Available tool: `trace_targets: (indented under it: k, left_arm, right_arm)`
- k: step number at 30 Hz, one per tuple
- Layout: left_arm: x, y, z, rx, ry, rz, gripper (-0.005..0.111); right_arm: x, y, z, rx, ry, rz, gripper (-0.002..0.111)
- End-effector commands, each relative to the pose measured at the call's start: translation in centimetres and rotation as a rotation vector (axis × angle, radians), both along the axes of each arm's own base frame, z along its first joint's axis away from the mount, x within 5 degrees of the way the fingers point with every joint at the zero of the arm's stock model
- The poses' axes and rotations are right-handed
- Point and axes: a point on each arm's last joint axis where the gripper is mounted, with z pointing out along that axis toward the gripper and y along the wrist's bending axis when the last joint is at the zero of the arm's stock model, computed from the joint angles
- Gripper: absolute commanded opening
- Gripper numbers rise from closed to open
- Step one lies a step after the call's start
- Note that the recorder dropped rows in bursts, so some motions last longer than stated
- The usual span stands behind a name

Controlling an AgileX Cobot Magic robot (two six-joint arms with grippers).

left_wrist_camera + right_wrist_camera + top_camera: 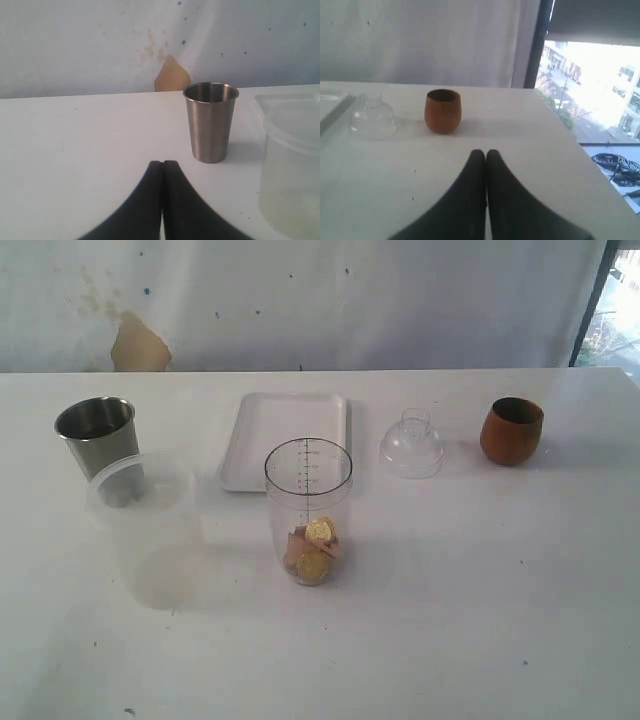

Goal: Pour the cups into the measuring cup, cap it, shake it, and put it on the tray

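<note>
Two claws, my left claw (162, 165) and my right claw (485, 154), are clenched on nothing. The tray (285, 440) lies at twelve o'clock from the measuring cup (308, 490), which holds perhaps coins (318, 532); the steel tumbler (97, 445) at ten, the wooden cup (511, 430) at two, the cap (412, 445) at one.

The left gripper (162, 162) shows as two matte black fingers (140, 205), smooth and unmarked, broad at the base and curving inward to narrow rounded tips; a thin pale line runs between them; the right gripper (486, 151) looks the same, its black fingers (515, 205) flaring wide toward the wrist, with a faint soft sheen.
</note>
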Motion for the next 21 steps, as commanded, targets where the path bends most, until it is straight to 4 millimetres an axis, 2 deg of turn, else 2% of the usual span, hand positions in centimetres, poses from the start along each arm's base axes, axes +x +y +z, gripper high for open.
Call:
trace_targets:
  k: [1, 9, 17, 21]
  left_arm:
    - [-0.03, -0.02, 0.08, -0.007, -0.012, -0.003, 0.0]
    - [-0.03, -0.02, 0.08, -0.007, -0.012, -0.003, 0.0]
    - [-0.03, -0.02, 0.08, -0.007, -0.012, -0.003, 0.0]
    - [-0.03, -0.02, 0.08, -0.007, -0.012, -0.003, 0.0]
  right_arm:
    - [-0.06, -0.08, -0.94, 0.008, 0.068, -0.017, 0.0]
    - [-0.2, -0.21, -1.57, 0.146, 0.126, -0.054, 0.0]
    - [-0.21, -0.21, -1.59, 0.016, 0.14, -0.032, 0.0]
    - [-0.21, -0.21, -1.61, 0.013, 0.142, -0.032, 0.0]
